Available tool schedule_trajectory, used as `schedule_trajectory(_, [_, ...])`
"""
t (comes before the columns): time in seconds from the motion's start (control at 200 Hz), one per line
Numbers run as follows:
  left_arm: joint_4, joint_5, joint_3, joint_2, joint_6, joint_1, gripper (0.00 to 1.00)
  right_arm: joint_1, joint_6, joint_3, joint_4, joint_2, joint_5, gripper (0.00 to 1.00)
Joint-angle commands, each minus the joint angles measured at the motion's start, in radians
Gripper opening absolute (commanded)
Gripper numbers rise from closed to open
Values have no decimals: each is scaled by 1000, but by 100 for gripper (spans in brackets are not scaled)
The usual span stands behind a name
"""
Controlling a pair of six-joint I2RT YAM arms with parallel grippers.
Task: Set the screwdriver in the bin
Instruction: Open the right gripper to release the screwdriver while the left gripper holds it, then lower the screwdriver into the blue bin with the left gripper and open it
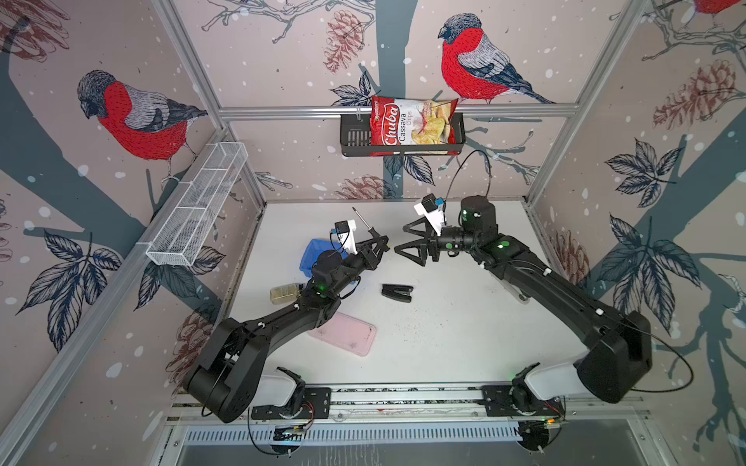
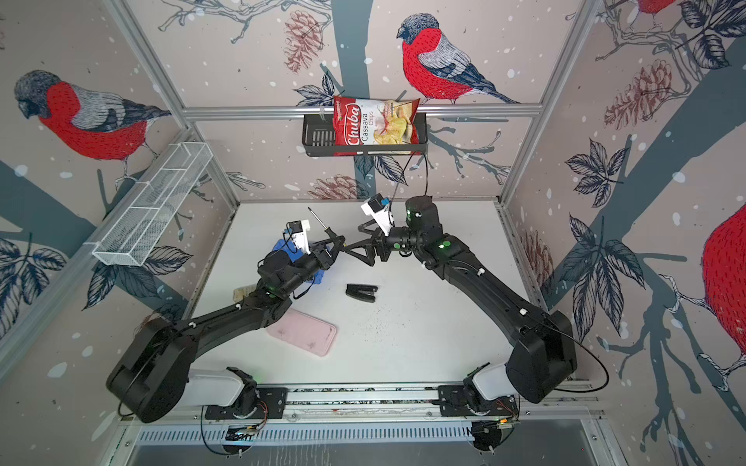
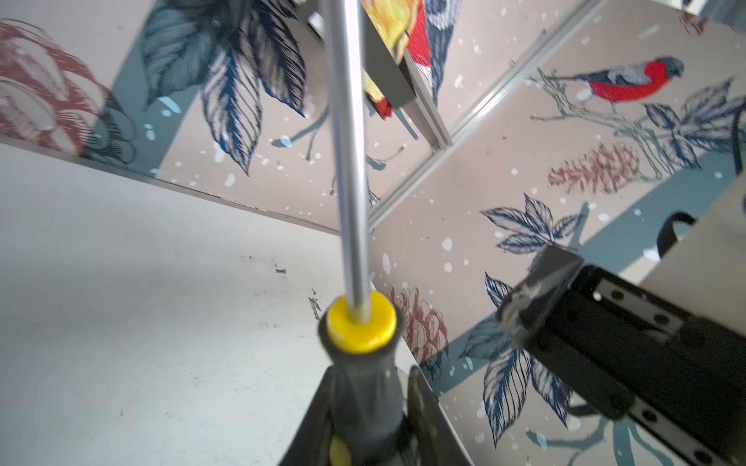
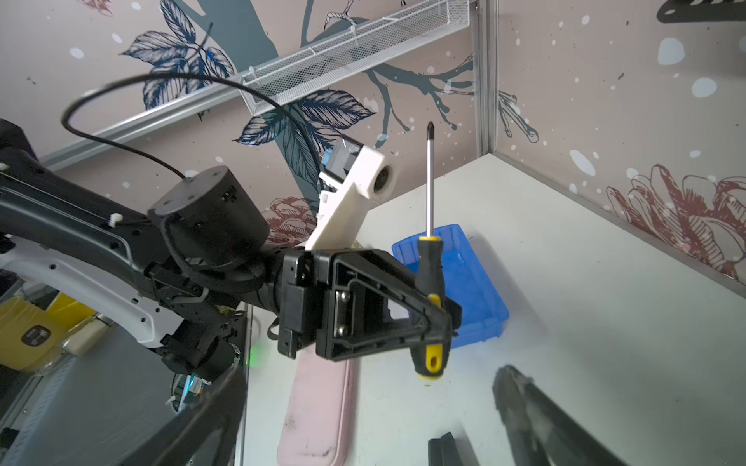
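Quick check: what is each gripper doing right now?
Left gripper: closed on the screwdriver, gripping its handle.
Right gripper: open, jaws wide apart, holding nothing.

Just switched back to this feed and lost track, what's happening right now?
The left gripper is shut on the screwdriver handle, holding it in the air with the shaft pointing up. The right gripper is open, facing it close by and holding nothing. The bin sits partly hidden under the left arm, and the screwdriver is not yet in it.
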Motion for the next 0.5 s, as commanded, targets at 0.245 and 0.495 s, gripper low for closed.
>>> schedule_trajectory(0.245, [-356,-289,18,-69,-210,69,0,89,-122,27,-86,50,138,97])
schedule_trajectory(0.495, [-797,-409,178,-6,-288,124,0,144,-181,56,-137,82,213,97])
